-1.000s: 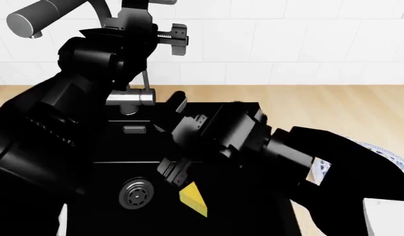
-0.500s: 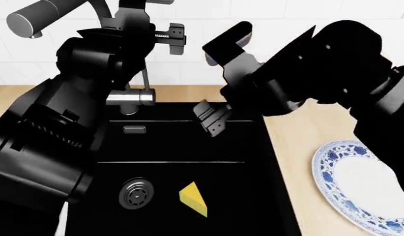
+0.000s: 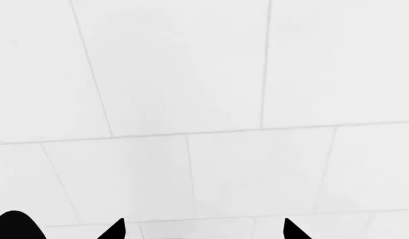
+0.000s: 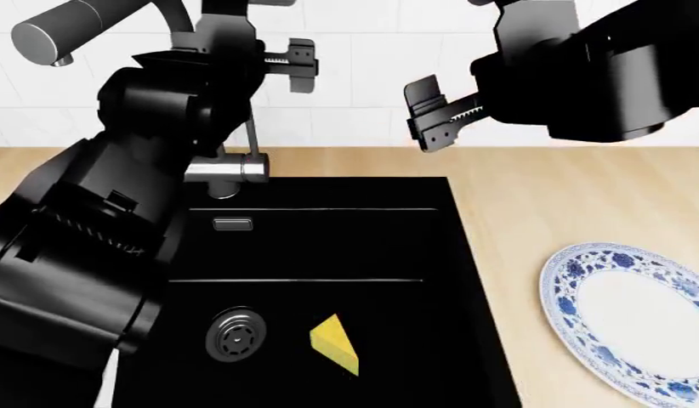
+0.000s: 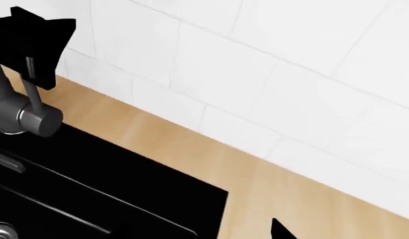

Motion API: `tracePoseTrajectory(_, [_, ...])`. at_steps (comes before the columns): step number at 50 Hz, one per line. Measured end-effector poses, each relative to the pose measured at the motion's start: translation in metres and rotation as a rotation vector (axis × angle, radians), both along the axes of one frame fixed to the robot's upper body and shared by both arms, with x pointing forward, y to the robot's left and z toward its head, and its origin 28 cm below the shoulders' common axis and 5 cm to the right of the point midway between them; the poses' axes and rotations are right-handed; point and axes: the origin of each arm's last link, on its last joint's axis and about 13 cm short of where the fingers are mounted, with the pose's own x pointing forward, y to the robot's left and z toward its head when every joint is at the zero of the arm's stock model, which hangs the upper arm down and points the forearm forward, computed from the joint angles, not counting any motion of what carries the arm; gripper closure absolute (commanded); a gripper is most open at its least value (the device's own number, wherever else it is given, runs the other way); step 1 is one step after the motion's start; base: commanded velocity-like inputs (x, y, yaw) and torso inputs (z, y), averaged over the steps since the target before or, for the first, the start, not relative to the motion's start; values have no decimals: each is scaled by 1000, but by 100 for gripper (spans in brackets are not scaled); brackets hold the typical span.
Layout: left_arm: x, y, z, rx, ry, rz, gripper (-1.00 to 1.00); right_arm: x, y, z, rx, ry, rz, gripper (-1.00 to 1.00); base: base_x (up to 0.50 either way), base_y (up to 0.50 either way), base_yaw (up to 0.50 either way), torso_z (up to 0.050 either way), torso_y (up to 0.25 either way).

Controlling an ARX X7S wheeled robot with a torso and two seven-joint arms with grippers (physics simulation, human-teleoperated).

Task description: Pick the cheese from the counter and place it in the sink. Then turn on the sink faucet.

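The cheese (image 4: 332, 344), a small yellow wedge, lies on the floor of the black sink (image 4: 326, 242), right of the round drain (image 4: 236, 333). My right gripper (image 4: 427, 115) is open and empty, raised high over the counter (image 4: 554, 187) by the wall tiles. One of its fingertips (image 5: 279, 230) shows in the right wrist view. My left gripper (image 4: 306, 66) is open and empty, up beside the faucet's neck. Its wrist view shows only white tiles between wide-apart fingertips (image 3: 115, 230). The faucet's spout head (image 4: 88, 30) is at the top left, and its base (image 4: 227, 170) stands behind the sink.
A blue-patterned white plate (image 4: 622, 323) lies on the counter right of the sink. The left arm (image 4: 100, 229) covers the sink's left side. The right wrist view shows the faucet base (image 5: 25, 117), the sink's corner (image 5: 125, 194) and the counter strip (image 5: 291, 199).
My right gripper has risen out of the sink and moved up and right to the wall, leaving the cheese on the basin floor. The left arm has hardly moved.
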Motion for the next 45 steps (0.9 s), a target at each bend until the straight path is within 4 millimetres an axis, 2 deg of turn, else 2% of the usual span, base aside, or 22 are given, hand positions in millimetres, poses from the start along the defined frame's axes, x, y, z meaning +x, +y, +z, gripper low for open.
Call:
tracePoseTrajectory(18, [-1,1,-5,-18,43,68,-100,7,-7,-8,12,-12,-59,-100,0,0,0,0,0])
tracePoseTrajectory(35, [-2,1,-25,-17,124,70,-100,13,-11,-17,9,-12,-84,-100,0,0,0,0,0])
tracePoseTrajectory(45, [-3,1,-44,-29,167,59,-100,16,-12,-21,8,-10,-92,-100,0,0,0,0,0])
